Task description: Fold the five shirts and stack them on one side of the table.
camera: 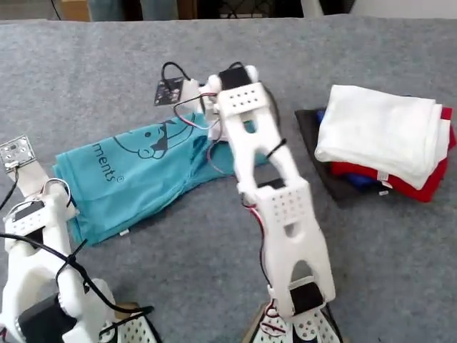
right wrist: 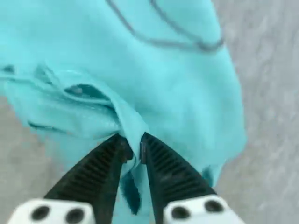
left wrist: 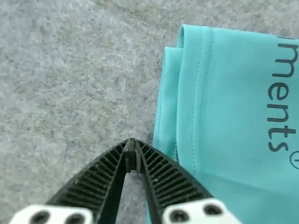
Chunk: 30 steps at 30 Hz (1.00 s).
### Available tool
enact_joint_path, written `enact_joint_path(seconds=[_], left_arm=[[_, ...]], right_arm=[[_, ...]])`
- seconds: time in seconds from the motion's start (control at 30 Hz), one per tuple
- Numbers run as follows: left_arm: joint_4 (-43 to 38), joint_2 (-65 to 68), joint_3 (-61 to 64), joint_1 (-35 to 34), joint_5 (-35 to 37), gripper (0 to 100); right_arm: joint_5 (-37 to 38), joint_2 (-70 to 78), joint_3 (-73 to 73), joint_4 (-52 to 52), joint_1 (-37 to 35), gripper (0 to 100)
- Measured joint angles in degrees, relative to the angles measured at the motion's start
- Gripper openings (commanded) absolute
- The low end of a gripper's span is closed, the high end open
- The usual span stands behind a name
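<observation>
- My right pincer (right wrist: pixel 134 144) is closed down on a raised ridge of the teal shirt (right wrist: pixel 163 70), with the cloth nipped between its jaws. The rest of the shirt spreads out ahead of the tips.
- My left pincer (left wrist: pixel 132 149) is closed tip to tip with nothing between its jaws. It hangs over the grey table (left wrist: pixel 60 84), and the teal shirt's doubled hem lies just beside its tips.
- The teal shirt lies lengthwise between my two pincers.
- Well off to the outer side of my right pincer sits the folded stack, with a white shirt (camera: pixel 378 128) on top. Beneath it are a red shirt (camera: pixel 421 187), a blue shirt (camera: pixel 359 180) and a black shirt (camera: pixel 313 139) at the bottom.
</observation>
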Motion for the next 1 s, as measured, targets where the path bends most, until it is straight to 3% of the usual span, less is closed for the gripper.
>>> enact_joint_path(seconds=[0.13, 0.23, 0.37, 0.53, 0.6, 0.67, 0.87, 1.0], left_arm=[[0.0, 0.0, 0.0, 0.0, 0.0, 3], [0.0, 0.0, 0.0, 0.0, 0.0, 3], [0.0, 0.0, 0.0, 0.0, 0.0, 3], [0.0, 0.0, 0.0, 0.0, 0.0, 3], [1.1, 0.0, -0.4, 0.0, 0.0, 6], [5.5, 0.0, -3.3, 0.0, 0.0, 9], [32.7, 1.3, -27.2, -2.0, 2.2, 11], [42.5, 6.6, -38.2, -2.4, 3.1, 29]], right_arm=[[0.2, 8.4, -13.4, 1.6, -0.7, 26.6], [-1.1, 11.8, -23.7, 5.1, -0.7, 31.8], [-1.9, 12.8, -31.6, 9.0, -0.5, 25.3], [-5.8, 10.8, -32.4, 9.5, 1.8, 0.6], [-9.8, 7.8, -32.4, 9.6, 3.6, 4.5], [-13.8, 4.9, -32.5, 9.6, 5.7, 3.7], [-18.3, -2.3, -28.4, 9.7, 12.2, 1.5], [-18.6, -7.1, -18.9, 9.7, 13.1, 1.5]])
